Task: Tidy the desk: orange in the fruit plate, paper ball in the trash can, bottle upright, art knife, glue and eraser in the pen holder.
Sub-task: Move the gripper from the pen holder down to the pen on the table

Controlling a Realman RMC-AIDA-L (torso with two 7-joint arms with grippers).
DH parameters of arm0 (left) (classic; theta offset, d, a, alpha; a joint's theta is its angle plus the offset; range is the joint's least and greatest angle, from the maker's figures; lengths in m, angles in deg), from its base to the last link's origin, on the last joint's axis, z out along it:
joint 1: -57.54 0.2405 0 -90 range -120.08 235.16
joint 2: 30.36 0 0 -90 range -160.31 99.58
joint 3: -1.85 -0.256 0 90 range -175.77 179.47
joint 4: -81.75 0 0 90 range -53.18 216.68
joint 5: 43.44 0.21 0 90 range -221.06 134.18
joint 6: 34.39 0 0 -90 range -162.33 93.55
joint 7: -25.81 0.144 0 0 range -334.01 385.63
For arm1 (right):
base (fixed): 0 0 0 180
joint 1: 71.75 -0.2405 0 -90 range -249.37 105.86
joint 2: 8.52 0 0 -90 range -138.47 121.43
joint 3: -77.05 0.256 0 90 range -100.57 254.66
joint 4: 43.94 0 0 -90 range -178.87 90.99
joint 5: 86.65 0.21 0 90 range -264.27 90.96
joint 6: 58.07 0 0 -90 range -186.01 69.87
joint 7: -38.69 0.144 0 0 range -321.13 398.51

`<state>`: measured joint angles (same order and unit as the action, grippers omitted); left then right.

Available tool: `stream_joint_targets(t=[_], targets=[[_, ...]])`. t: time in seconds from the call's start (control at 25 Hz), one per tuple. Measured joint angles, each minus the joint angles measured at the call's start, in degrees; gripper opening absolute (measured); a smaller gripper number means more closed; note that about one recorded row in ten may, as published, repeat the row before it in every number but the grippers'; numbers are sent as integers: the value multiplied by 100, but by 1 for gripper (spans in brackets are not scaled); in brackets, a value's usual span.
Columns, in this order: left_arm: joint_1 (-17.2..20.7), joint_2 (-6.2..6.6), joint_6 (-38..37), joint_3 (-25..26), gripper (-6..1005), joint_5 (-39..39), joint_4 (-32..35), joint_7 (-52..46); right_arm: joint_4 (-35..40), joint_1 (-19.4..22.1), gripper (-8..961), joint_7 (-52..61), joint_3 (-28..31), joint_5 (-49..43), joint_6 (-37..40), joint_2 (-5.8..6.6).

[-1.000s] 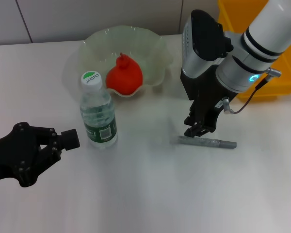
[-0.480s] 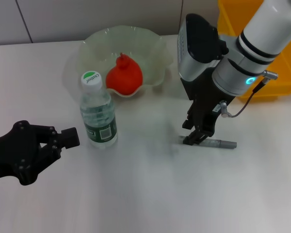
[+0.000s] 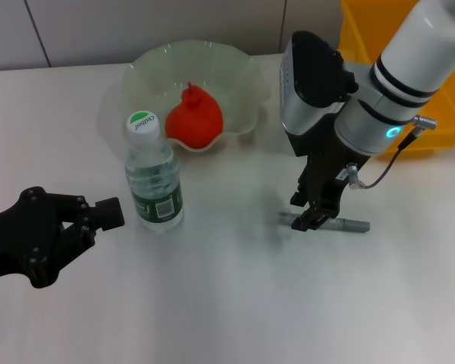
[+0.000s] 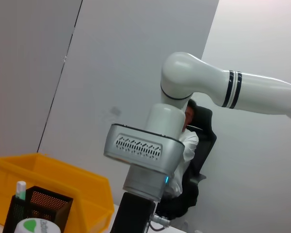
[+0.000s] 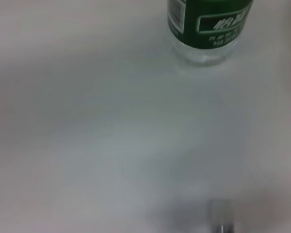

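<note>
Having dropped lower, the right hand (image 3: 312, 220) now straddles the art knife (image 3: 326, 223) lying at centre-right, fingers open; left hand (image 3: 98, 216) parked, grip unclear.

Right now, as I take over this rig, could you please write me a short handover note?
Right gripper: down on the grey art knife lying flat on the desk; grip not confirmable.
Left gripper: idle, raised beside the bottle.
Done: orange in the fruit plate; bottle upright.
Left: art knife into the pen holder, which shows in the left wrist view beside the yellow bin.
</note>
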<state>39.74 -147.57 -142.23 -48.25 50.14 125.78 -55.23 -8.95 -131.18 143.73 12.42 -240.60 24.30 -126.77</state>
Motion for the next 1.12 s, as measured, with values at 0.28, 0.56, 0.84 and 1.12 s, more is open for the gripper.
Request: stream_joint_targets(t=[0.28, 0.56, 0.84, 1.12], targets=[[6, -4, 0, 0, -2, 2, 0, 1, -178, -36, 416, -16, -16, -87, -152, -9], [11, -4, 0, 1, -2, 1, 0, 6, -221, -36, 413, -15, -14, -99, -193, -14], [31, -4, 0, 1, -2, 1, 0, 10, -237, -29, 406, -5, -14, -146, -210, -23], [41, -4, 0, 1, -2, 1, 1, 10, -242, -26, 381, 0, -14, -148, -239, -46]])
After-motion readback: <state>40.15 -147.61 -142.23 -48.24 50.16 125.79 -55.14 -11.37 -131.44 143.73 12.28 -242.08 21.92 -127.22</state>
